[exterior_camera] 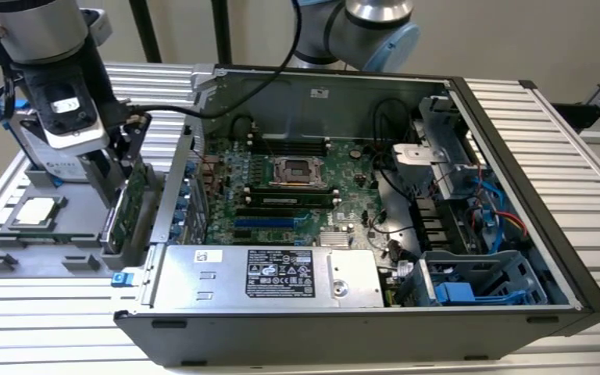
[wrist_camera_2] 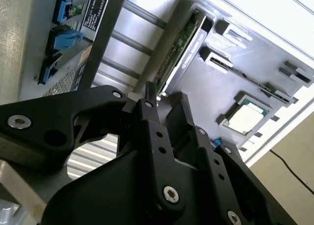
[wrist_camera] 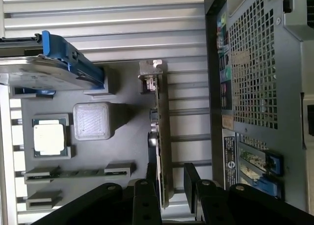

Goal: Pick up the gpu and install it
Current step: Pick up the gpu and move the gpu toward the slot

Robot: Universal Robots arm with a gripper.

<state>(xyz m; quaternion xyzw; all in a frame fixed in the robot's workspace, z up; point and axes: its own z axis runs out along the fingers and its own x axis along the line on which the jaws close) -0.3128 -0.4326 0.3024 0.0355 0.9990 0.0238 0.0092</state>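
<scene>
thin green gpu [wrist_camera: 165, 131] on edge w/ grey bracket [wrist_camera: 150, 70]; gripper [wrist_camera: 170, 169] released astride it

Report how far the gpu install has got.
Done: nothing yet; the gpu stands on edge in its grey tray outside the computer case. In hand: the open gripper straddles the card's end, not clamped. Left: pick-up and install; the case's blue slot is empty.

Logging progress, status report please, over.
Status: gripper open, straddling gpu; gpu on edge in tray, not yet lifted; computer case close alongside.
</scene>
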